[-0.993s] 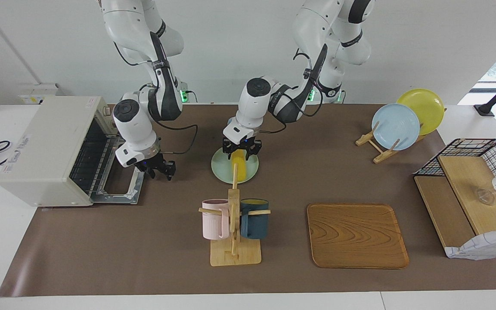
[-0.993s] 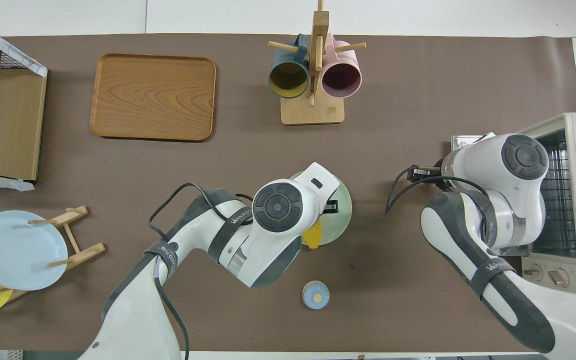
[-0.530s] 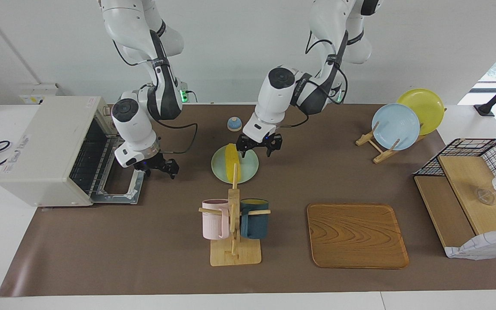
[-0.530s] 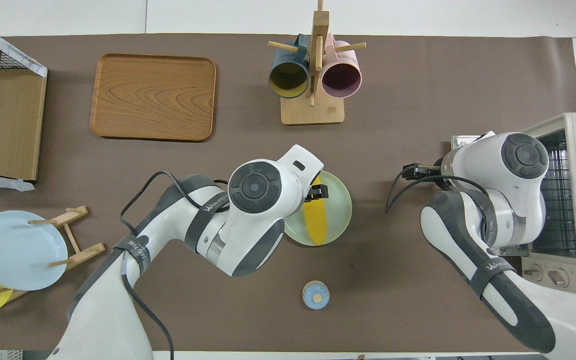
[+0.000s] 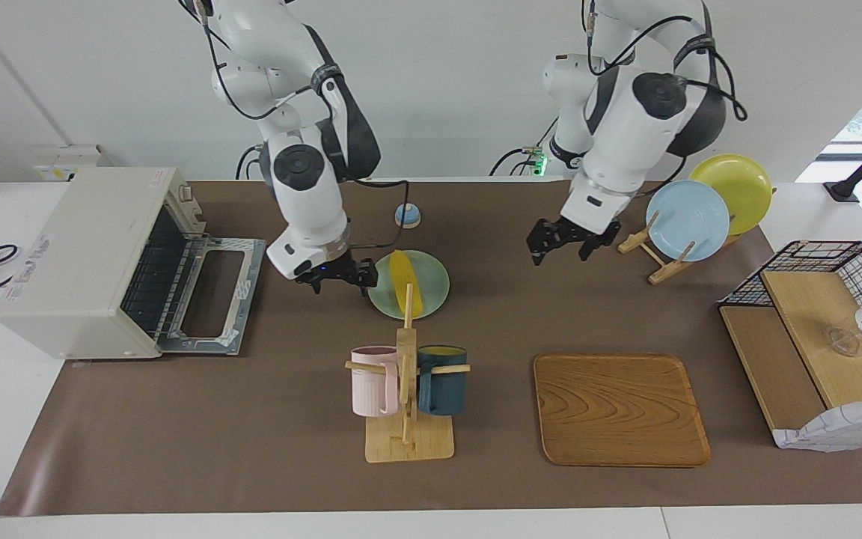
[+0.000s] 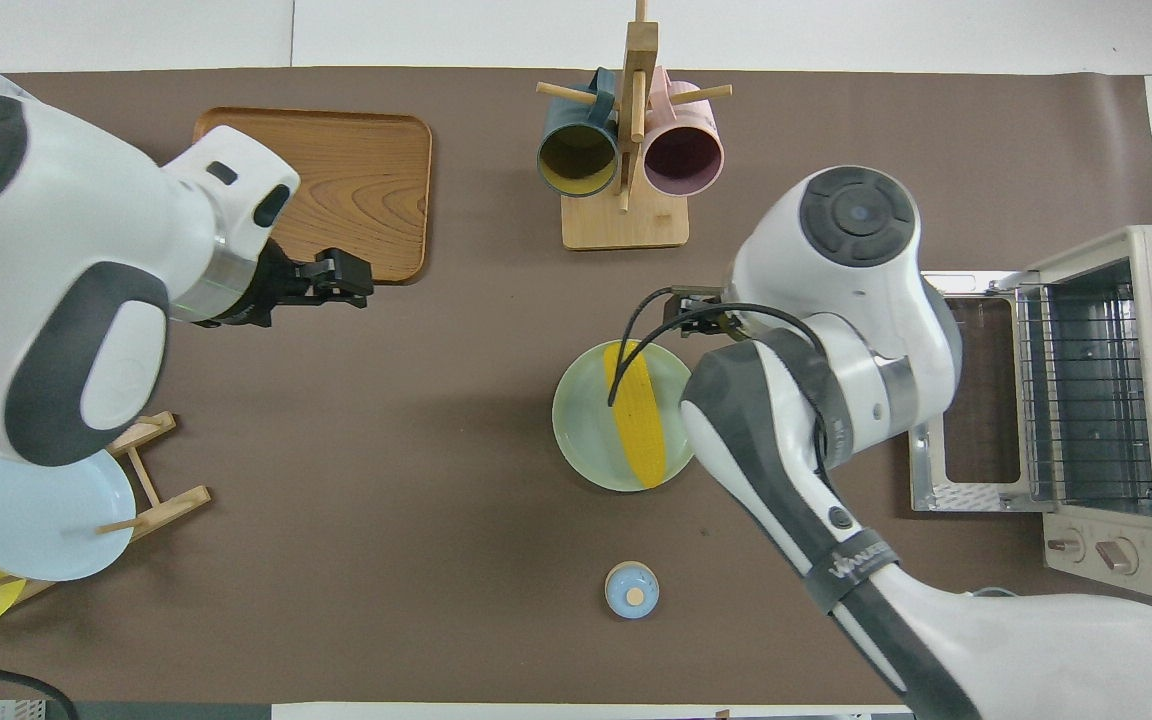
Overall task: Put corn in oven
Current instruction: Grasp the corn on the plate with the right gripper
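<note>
Nearest the robots, a small blue knob-topped lid (image 5: 407,215) sits on the tabletop. Next comes the corn (image 5: 403,283), lying untouched on the pale green plate (image 5: 435,281).

The right pincer (image 5: 339,277) has left the oven door and now hangs just beside the plate, jaws spread wide and empty. The left pincer (image 5: 567,241) has pulled away from the plate toward the plate rack (image 5: 655,253), likewise wide open and holding nothing.

The oven (image 5: 83,258) stands at the right arm's end, its door (image 5: 215,294) dropped flat, rack exposed. So the way in looks clear, and the right arm seems set to take the corn.

The arm sleeve's lettering and the oven's side label cannot be made out.

Farthest stands the mug tree (image 5: 406,389).
</note>
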You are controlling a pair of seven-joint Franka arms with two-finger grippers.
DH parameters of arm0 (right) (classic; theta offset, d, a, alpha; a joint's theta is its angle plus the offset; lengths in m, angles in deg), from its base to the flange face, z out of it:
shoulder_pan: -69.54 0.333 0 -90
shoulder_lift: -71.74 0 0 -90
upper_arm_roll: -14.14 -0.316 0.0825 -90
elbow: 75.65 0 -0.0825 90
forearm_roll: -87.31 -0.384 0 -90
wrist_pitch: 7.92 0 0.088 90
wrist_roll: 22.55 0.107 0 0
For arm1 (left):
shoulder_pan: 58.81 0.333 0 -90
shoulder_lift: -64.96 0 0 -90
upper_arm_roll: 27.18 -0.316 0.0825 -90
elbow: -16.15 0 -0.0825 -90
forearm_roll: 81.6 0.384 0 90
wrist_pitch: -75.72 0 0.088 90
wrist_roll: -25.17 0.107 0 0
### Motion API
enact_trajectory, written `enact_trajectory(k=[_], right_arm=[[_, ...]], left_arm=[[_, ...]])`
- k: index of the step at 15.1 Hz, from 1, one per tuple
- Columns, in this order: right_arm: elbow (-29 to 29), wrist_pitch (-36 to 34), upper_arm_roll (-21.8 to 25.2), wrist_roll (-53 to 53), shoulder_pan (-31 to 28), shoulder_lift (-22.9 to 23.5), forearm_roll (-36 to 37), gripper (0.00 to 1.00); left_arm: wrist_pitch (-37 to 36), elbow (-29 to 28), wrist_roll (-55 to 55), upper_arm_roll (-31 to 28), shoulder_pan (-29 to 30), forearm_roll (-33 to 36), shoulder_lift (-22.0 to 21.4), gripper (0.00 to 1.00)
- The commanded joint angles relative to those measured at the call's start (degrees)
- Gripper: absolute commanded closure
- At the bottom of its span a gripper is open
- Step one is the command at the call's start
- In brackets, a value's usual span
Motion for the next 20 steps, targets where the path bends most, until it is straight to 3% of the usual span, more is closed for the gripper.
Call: enact_trajectory(k=[1, 4, 6, 7, 9, 11, 15, 19, 20], right_arm=[[13.8, -4.5, 0.2, 9.7, 6.6, 10.1, 2.5, 0.00], [14.3, -2.1, 0.2, 16.4, 13.2, 13.0, 2.9, 0.00], [11.4, 2.2, 0.2, 18.0, 14.9, 13.2, 2.9, 0.00], [9.3, 3.3, 0.2, 18.2, 15.1, 12.7, 2.9, 0.17], [7.3, 4.3, 0.2, 18.1, 15.4, 12.1, 2.9, 0.32], [5.6, 5.2, 0.1, 18.0, 15.4, 11.5, 2.9, 0.38], [0.5, 10.0, -0.3, 18.0, 16.3, 10.1, 2.9, 0.38], [-1.4, 11.3, -0.3, 17.8, 16.4, 9.6, 2.9, 0.38], [-2.3, 11.5, -0.3, 17.8, 16.3, 9.6, 2.9, 0.53]], left_arm=[[-5.4, -0.3, 5.2, 0.7, 4.2, 1.8, -3.4, 0.00], [-10.7, -0.2, 6.1, 0.7, 5.1, 4.6, -6.1, 0.00], [-15.0, -0.2, 6.1, 0.7, 5.1, 4.8, -7.9, 0.00], [-16.9, -0.2, 6.1, 0.8, 5.1, 4.8, -8.8, 0.00], [-21.1, 1.6, 6.3, 0.8, 4.8, 4.9, -9.0, 0.00], [-24.4, 5.0, 6.4, 0.8, 4.4, 4.8, -7.9, 0.00], [-23.7, 8.8, 7.9, 0.3, 4.9, 4.3, -4.9, 0.00], [-22.2, 8.7, 8.3, 0.4, 4.5, 4.2, -4.0, 0.00], [-22.2, 8.6, 8.3, 0.4, 4.5, 4.1, -4.0, 0.00]])
